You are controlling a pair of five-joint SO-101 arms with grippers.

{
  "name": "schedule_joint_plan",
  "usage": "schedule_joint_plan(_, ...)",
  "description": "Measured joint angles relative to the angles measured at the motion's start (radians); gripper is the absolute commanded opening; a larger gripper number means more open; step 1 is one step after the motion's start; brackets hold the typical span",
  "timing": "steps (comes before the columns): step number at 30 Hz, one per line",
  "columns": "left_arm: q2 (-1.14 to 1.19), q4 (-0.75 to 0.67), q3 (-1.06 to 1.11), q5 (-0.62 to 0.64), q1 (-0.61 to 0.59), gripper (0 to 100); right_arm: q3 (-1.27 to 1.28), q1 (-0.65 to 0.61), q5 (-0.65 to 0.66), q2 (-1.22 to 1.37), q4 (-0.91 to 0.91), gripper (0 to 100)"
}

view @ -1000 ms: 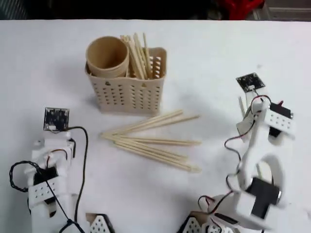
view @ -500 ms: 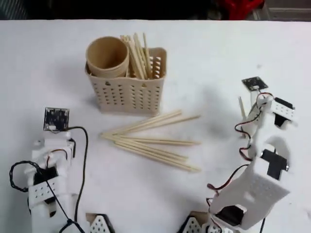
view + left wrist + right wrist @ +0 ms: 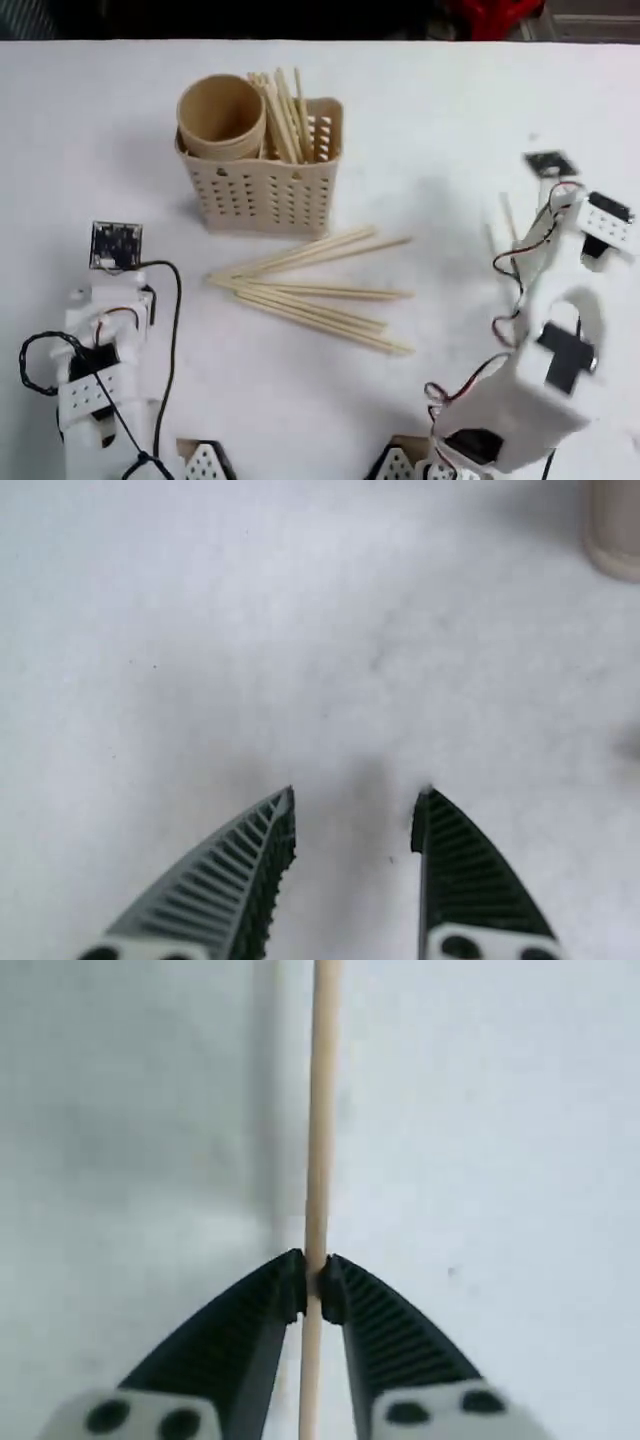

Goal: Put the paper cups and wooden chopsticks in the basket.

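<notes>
Right gripper [image 3: 313,1285]: clamped on one chopstick [image 3: 325,1110], 3 o'clock on table [image 3: 450,100]. Left gripper [image 3: 352,825]: jaws apart, 8 o'clock. Basket [image 3: 265,190], cups [image 3: 220,115] inside: 11 o'clock. Loose chopsticks [image 3: 315,290]: centre.

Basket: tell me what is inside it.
Stacked paper cups fill one end of the basket; a bundle of wooden chopsticks leans beside them. The wall hides their lower parts and the basket floor.

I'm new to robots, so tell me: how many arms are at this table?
2. The left arm is on the high view's left, left gripper open; the right arm on its right, right gripper shut on a chopstick.
</notes>
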Motion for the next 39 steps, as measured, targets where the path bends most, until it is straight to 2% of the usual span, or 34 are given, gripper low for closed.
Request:
schedule_joint_plan(4, 0.000, 0.000, 0.000, 0.000, 0.000, 20, 0.000, -0.008, -0.091, -0.256, 0.051, 1.6)
schedule_joint_plan(7, 0.000, 0.000, 0.000, 0.000, 0.000, 20, 0.000, -0.063, -0.190, -0.462, 0.077, 1.6)
schedule_joint_plan(10, 0.000, 0.000, 0.000, 0.000, 0.000, 20, 0.000, -0.190, -0.313, -0.658, 0.081, 1.6)
schedule_joint_plan(15, 0.000, 0.000, 0.000, 0.000, 0.000, 20, -0.060, -0.496, -0.509, -0.852, 0.051, 1.6)
schedule_joint_plan(20, 0.000, 0.000, 0.000, 0.000, 0.000, 20, -0.163, -0.718, -0.658, -0.819, -0.127, 1.7)
schedule_joint_plan(25, 0.000, 0.000, 0.000, 0.000, 0.000, 20, -0.170, -0.864, -0.677, -0.694, -0.417, 1.8)
schedule_joint_plan(29, 0.000, 0.000, 0.000, 0.000, 0.000, 20, -0.170, -0.896, -0.677, -0.577, -0.566, 1.8)
schedule_joint_plan(35, 0.000, 0.000, 0.000, 0.000, 0.000, 20, -0.129, -0.901, -0.680, -0.476, -0.611, 1.8)
schedule_joint_plan(39, 0.000, 0.000, 0.000, 0.000, 0.000, 20, 0.002, -0.910, -0.680, -0.473, -0.700, 2.1)
